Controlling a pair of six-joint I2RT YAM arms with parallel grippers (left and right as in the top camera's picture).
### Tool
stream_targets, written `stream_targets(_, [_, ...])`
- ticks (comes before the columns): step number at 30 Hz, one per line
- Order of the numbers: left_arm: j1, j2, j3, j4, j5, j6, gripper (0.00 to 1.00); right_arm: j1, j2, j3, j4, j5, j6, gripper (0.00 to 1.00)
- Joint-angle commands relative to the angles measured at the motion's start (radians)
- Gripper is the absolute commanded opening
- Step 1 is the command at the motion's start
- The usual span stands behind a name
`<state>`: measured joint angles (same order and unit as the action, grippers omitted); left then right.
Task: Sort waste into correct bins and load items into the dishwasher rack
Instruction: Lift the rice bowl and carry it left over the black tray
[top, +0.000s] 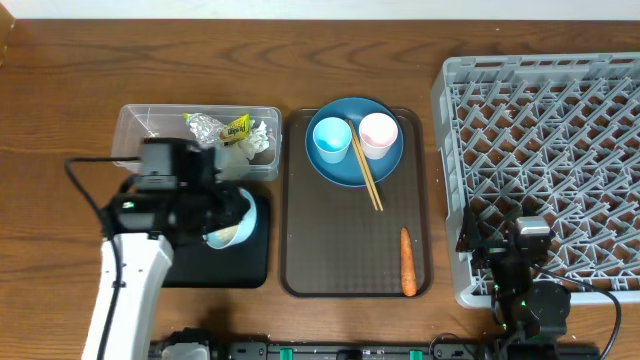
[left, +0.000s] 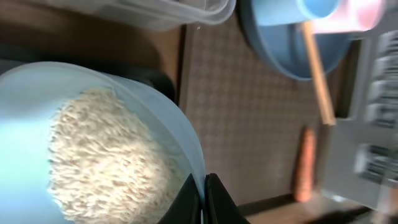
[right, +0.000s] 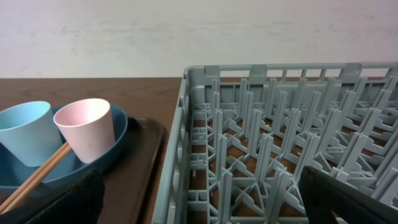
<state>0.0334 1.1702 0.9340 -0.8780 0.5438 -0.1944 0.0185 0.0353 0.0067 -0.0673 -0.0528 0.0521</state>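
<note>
My left gripper (top: 236, 214) is shut on the rim of the light-blue bowl (top: 248, 208), held over the black tray (top: 250, 266). In the left wrist view the fingers (left: 204, 200) pinch the bowl's wall (left: 180, 134), and white rice (left: 106, 149) fills the bowl. The clear tub (top: 140, 128) holds the foil wrapper (top: 222, 128) and white napkins (top: 262, 138). The dark-blue plate (top: 340, 168) carries the light-blue cup (top: 331, 138), the pink cup (top: 378, 133) and the chopsticks (top: 366, 180). My right gripper (top: 505, 232) is open and empty at the grey rack's (top: 560, 120) front left corner (right: 199, 205).
The plate sits on a dark brown serving tray (top: 340, 255), which also holds an orange carrot (top: 407, 262). The rack's tines stand just ahead of the right gripper, with the pink cup (right: 87, 127) and light-blue cup (right: 25, 130) to its left.
</note>
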Motion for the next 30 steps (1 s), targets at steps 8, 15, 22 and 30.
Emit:
stream_targets(8, [0.379,-0.010,-0.136,0.000,0.505,0.299,0.06,-0.001,0.000,-0.001,-0.004,0.000,-0.005,0.99])
stream_targets(15, [0.545,-0.006,-0.212,0.000,0.647,0.408,0.06,-0.001,0.000,-0.001,-0.004,0.000,-0.005,0.99])
stream_targets(22, [0.594,0.022,-0.222,0.000,0.796,0.411,0.06,-0.001,0.000,-0.001,-0.004,0.000,-0.005,0.99])
stream_targets(30, [0.600,0.034,-0.222,0.000,0.904,0.419,0.06,-0.001,0.000,-0.001,-0.004,0.000,-0.005,0.99])
